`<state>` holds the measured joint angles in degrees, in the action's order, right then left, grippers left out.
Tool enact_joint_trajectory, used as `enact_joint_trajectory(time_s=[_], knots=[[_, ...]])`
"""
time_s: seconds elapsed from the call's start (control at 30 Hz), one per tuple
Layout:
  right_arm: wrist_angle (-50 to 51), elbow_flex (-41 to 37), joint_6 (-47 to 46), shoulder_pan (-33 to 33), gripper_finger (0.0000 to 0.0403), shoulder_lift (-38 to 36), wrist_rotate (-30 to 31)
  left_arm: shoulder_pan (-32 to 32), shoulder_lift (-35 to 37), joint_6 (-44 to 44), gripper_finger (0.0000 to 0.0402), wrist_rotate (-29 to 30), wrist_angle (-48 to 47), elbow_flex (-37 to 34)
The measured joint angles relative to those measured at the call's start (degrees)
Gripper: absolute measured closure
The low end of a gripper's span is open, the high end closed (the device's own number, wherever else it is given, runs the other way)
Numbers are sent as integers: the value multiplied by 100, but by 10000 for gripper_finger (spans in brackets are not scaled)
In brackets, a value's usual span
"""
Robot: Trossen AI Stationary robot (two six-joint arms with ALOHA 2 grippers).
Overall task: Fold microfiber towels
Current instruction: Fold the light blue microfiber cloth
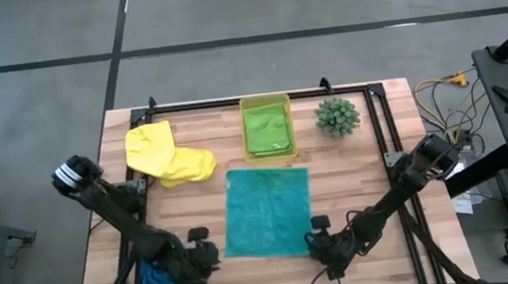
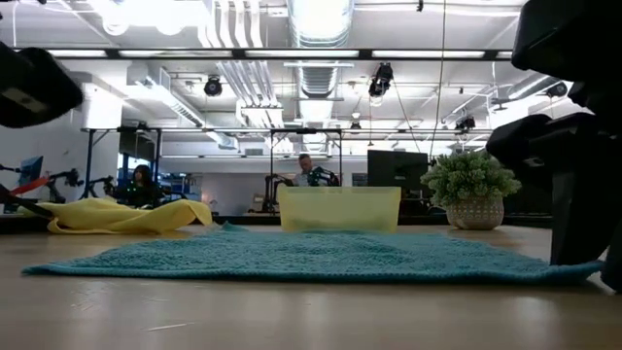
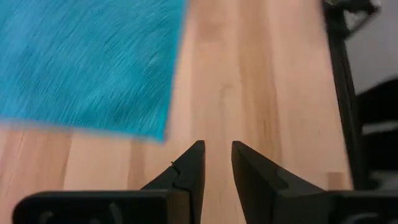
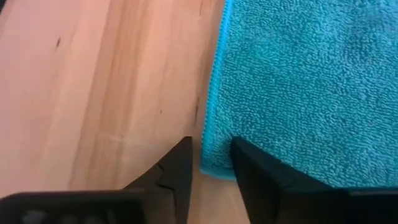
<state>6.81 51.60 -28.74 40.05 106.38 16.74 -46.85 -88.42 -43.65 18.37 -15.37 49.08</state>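
I have the teal towel (image 1: 268, 210) spread flat mid-table, its long axis running near to far. My right gripper (image 1: 322, 244) sits just right of its near right corner, jaws slightly parted, empty; the left gripper (image 1: 201, 252), likewise narrow and empty, is in motion off the near left corner. My right wrist view shows the hem at my fingertips; overhead hides that.
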Motion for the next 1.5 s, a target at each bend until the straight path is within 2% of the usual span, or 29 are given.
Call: enact_joint_trajectory(time_s=[0.1,0.2,0.37,0.63,0.73,0.8,0.9,1.1,1.3,1.5], knots=[[45,-10,-144,-3,332,-6,23,1,-362,1209,328,8,527,32],[68,-10,-440,-6,357,-7,37,62,-606,1686,312,20,779,61],[160,88,-771,-9,379,-2,38,186,-658,1919,275,186,750,38],[296,267,-744,-9,385,16,-18,550,-982,2042,234,272,525,0],[393,325,-752,-11,385,18,-73,723,-1225,1998,233,68,584,47],[445,358,-770,-15,385,18,-136,882,-1466,1985,234,-446,578,62],[554,438,-785,-15,385,23,-251,981,-1739,2007,258,-884,583,96],[704,546,-872,-4,385,23,-517,979,-1829,1995,387,-1166,525,160],[836,626,-1181,9,385,-46,-788,966,-1362,2047,399,-1000,386,233],[937,790,-1181,144,385,-511,-1000,976,-568,2303,401,-1117,266,168]])
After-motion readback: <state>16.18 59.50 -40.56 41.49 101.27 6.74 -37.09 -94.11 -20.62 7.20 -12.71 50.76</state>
